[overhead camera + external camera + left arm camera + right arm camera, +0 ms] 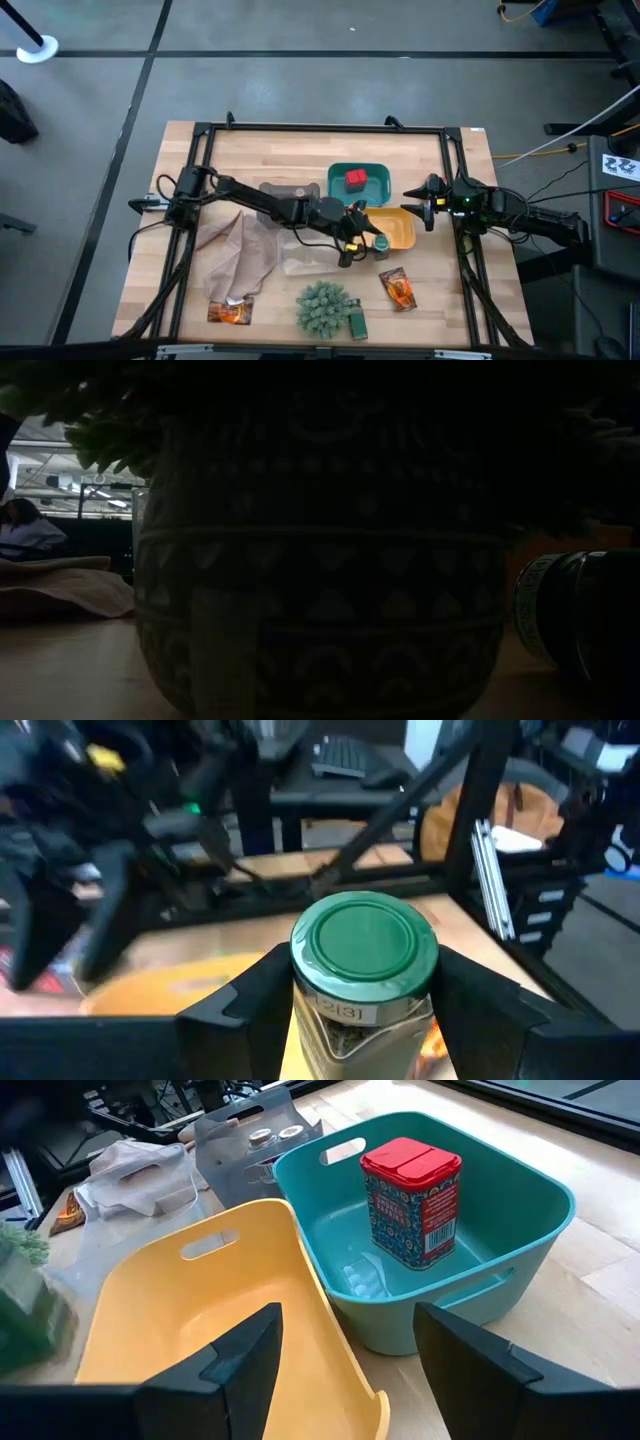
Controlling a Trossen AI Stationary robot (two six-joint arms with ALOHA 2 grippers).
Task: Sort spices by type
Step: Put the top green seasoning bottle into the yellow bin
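My left gripper [368,243] [362,1020] reaches to the table's middle, beside the yellow tray [402,232], and is shut on a green-lidded jar [381,243] [364,945]. A second green jar [357,321] [570,615] lies on its side next to the plant ball [322,306]. One red tub [355,179] [411,1198] stands in the teal tray [378,170]. Two small jars [272,1135] sit in the grey tray [282,188]. Orange sachets [229,313] [398,289] lie flat on the table. My right gripper [418,206] [345,1370] hovers open at the trays' right side. My left gripper pinches the green jar by its body just below the lid [362,1012], one finger [250,1005] on each side. The fingers come roughly level from the table's left. The jar stands upright in the hold; its base is off the table.
A beige cloth [240,255] lies left of centre, partly under the left arm. A clear tray [305,262] sits near the held jar. The plant's pot [320,560] fills the low view. A black frame rail [320,128] borders the table.
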